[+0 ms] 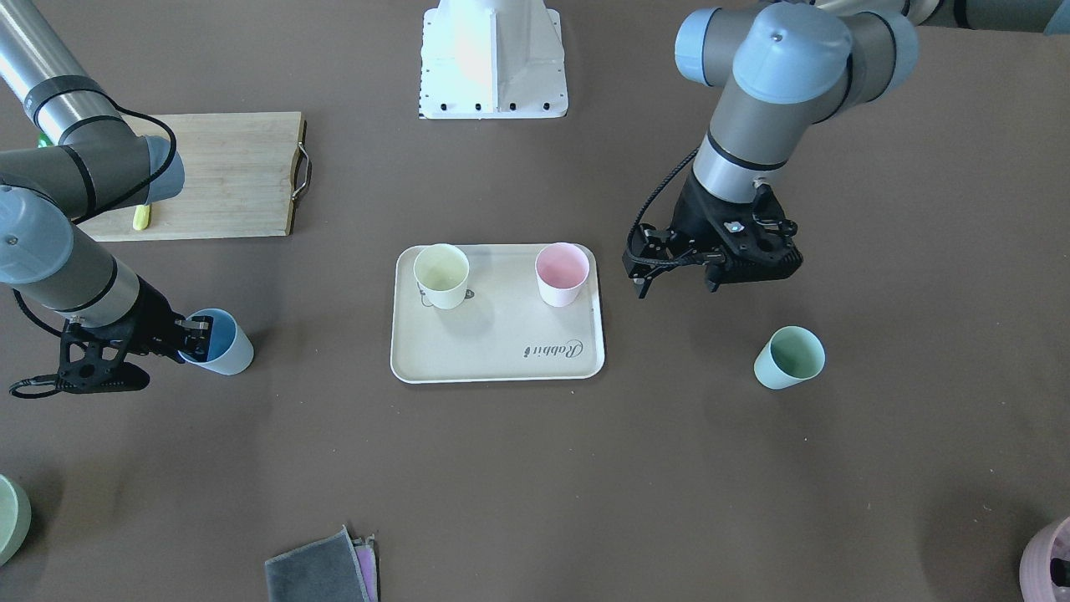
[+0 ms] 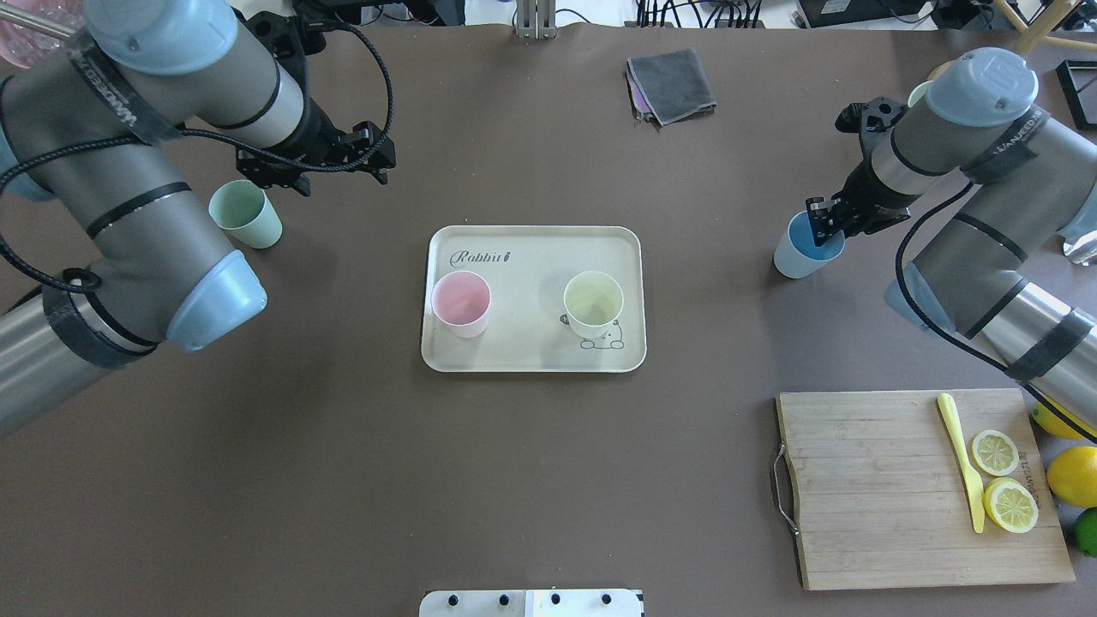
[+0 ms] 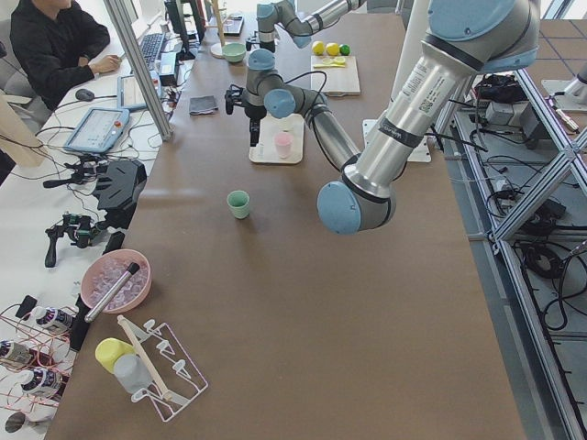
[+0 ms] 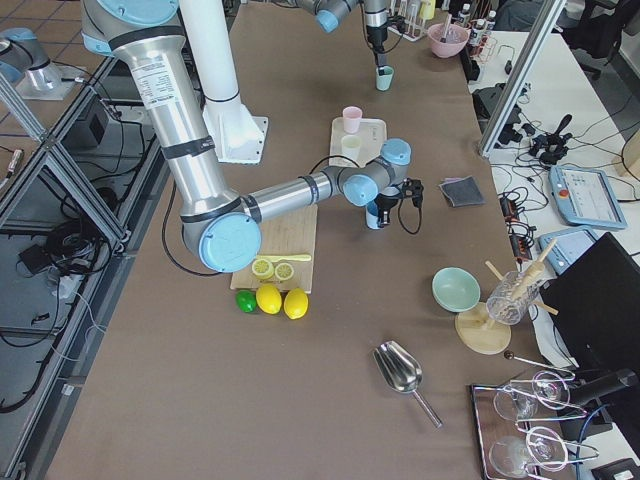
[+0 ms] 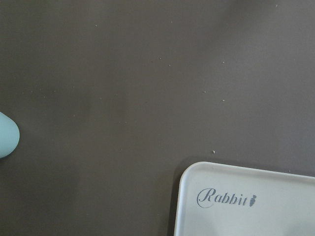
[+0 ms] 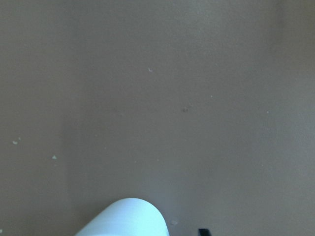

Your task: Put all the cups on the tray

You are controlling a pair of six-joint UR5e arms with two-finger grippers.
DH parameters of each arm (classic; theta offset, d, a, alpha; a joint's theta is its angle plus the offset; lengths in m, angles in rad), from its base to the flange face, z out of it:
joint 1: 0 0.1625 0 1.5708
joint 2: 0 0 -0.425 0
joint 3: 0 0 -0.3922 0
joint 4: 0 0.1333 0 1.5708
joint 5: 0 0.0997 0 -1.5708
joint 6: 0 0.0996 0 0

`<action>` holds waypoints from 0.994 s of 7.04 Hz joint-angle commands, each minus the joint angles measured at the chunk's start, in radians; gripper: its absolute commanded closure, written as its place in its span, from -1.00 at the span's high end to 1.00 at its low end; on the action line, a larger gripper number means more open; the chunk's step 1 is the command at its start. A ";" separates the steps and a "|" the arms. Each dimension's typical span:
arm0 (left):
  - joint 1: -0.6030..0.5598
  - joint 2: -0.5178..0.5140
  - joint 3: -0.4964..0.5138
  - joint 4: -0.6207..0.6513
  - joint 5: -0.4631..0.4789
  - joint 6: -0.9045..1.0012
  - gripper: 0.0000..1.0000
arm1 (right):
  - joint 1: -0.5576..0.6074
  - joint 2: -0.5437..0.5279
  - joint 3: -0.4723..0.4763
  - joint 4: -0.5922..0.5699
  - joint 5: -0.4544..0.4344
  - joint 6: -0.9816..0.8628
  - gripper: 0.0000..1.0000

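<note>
The cream tray point(image 1: 501, 334) point(image 2: 531, 257) lies mid-table with the pale yellow cup point(image 1: 441, 274) point(image 2: 593, 304) and the pink cup point(image 1: 562, 272) point(image 2: 461, 302) standing on it. My right gripper point(image 1: 196, 333) point(image 2: 824, 216) is closing on the rim of the light blue cup point(image 1: 221, 347) point(image 2: 801, 248), off the tray; the cup's edge shows in the right wrist view point(image 6: 128, 219). My left gripper point(image 1: 677, 284) point(image 2: 338, 176) is open and empty, between the tray and the mint green cup point(image 1: 790, 358) point(image 2: 247, 214), which stands on the table. The left wrist view shows the tray's "Rabbit" corner point(image 5: 236, 196).
A wooden cutting board point(image 2: 883, 497) with a yellow knife and lemon slices lies near my right side. Folded cloths point(image 2: 670, 84) lie at the far edge. A sage dish point(image 1: 8, 518) and a mauve pot point(image 1: 1049, 560) sit at the far corners.
</note>
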 commanded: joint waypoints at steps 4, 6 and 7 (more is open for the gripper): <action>-0.191 0.123 0.017 0.053 -0.095 0.443 0.94 | 0.070 0.131 0.200 -0.330 0.121 0.009 -1.00; -0.183 0.217 0.165 -0.267 -0.091 0.410 0.94 | 0.031 0.184 0.236 -0.358 0.094 0.128 -1.00; -0.176 0.233 0.251 -0.391 -0.090 0.384 0.93 | -0.006 0.211 0.239 -0.359 0.060 0.181 -1.00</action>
